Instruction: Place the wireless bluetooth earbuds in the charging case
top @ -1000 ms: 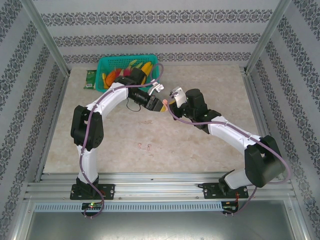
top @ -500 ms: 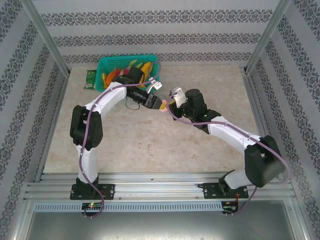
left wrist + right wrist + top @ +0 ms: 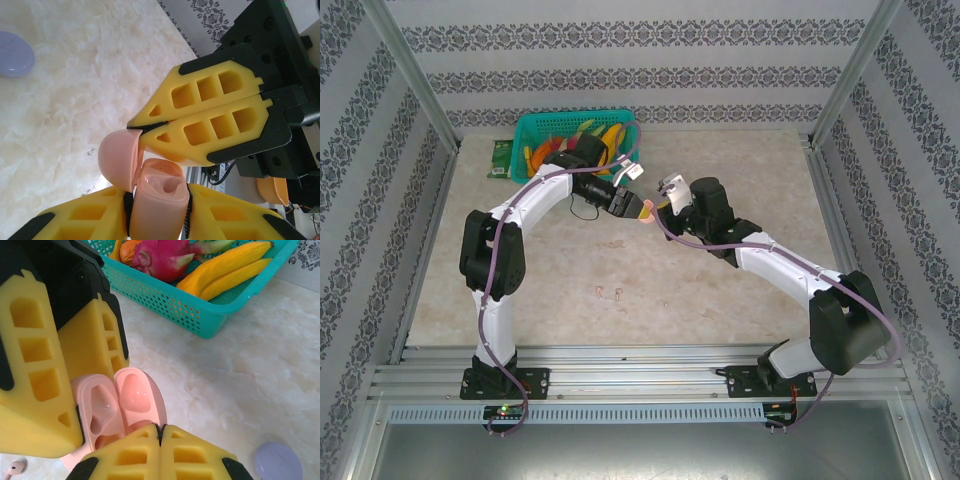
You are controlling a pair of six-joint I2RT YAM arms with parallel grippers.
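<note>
The pink charging case (image 3: 157, 210) stands upright between my left gripper's (image 3: 157, 200) yellow fingers, which are shut on its body. Its lid (image 3: 117, 157) is swung open to the left and the two moulded wells inside look vacant. My right gripper (image 3: 160, 432) is shut, its joined tips resting against the rim of the lid (image 3: 135, 392). Both grippers meet above the middle of the table (image 3: 646, 212). Two tiny pink earbuds (image 3: 610, 293) lie on the table nearer the arm bases; one earbud (image 3: 15, 468) shows at the lower left of the right wrist view.
A teal basket (image 3: 535, 135) holding bananas and other fruit stands at the back left, close behind the left arm. A pale purple round case (image 3: 277, 462) lies shut on the marble table beside the grippers. A green item (image 3: 500, 158) lies left of the basket.
The left wrist has shifted slightly toward the back left while still holding the case. The right arm has stayed where it was.
</note>
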